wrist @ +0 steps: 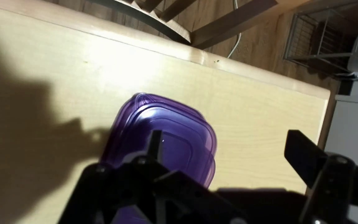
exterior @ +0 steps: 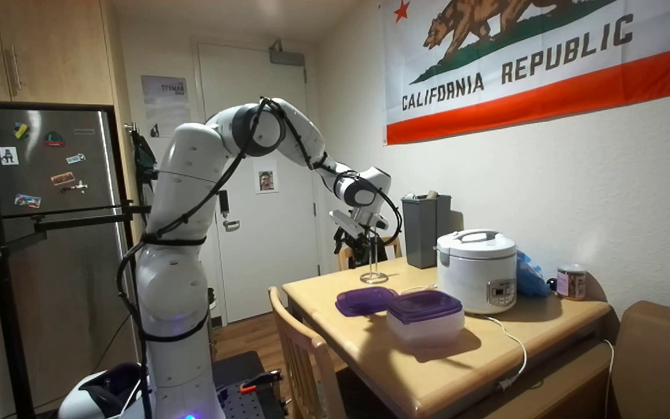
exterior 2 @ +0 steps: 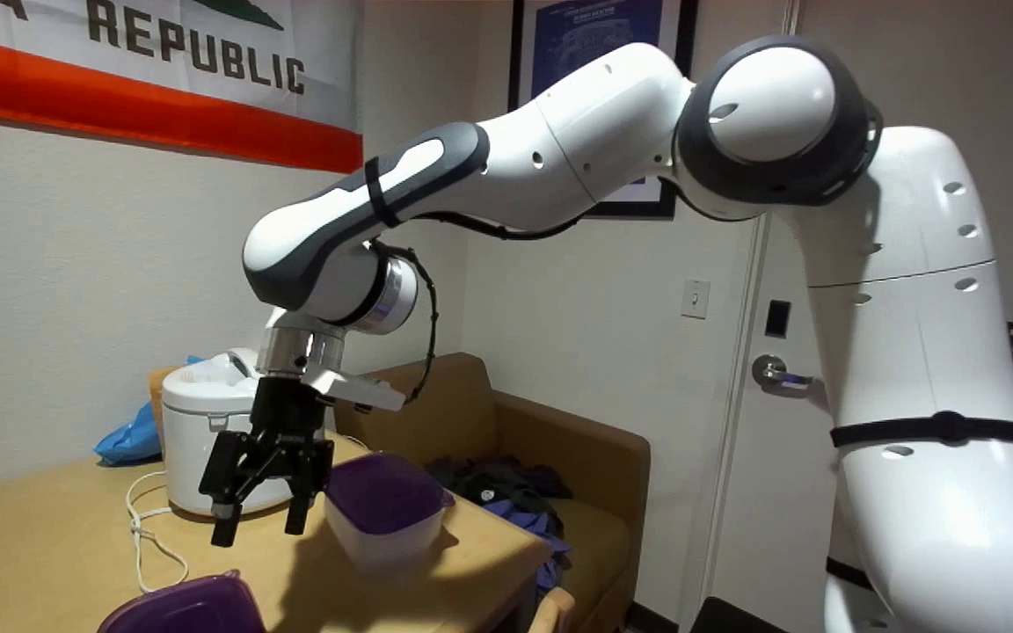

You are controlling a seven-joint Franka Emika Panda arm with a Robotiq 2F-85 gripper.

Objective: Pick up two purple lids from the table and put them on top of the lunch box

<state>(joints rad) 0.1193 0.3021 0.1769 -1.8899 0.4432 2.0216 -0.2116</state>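
My gripper (exterior: 359,247) is open and empty in the air above the tan table (exterior: 457,378). Its spread fingers also show in an exterior view (exterior 2: 260,524) and in the wrist view (wrist: 225,140). Purple lids (exterior: 364,301) lie flat on the table; the wrist view (wrist: 179,149) shows two rims stacked a little askew, partly behind one finger. They also show, cut off by the frame's bottom, in an exterior view (exterior 2: 190,607). The pale lavender lunch box (exterior: 426,334) stands beside them with a purple lid (exterior: 426,306) on top. Both also show here: box (exterior 2: 383,549), lid (exterior 2: 388,492).
A white rice cooker (exterior: 477,270) stands beside the box, with its white cord (exterior: 512,340) on the table. A thin metal stand (exterior: 374,278) and a grey bin (exterior: 420,233) stand farther back. A chair (exterior: 303,343) stands at the table's edge.
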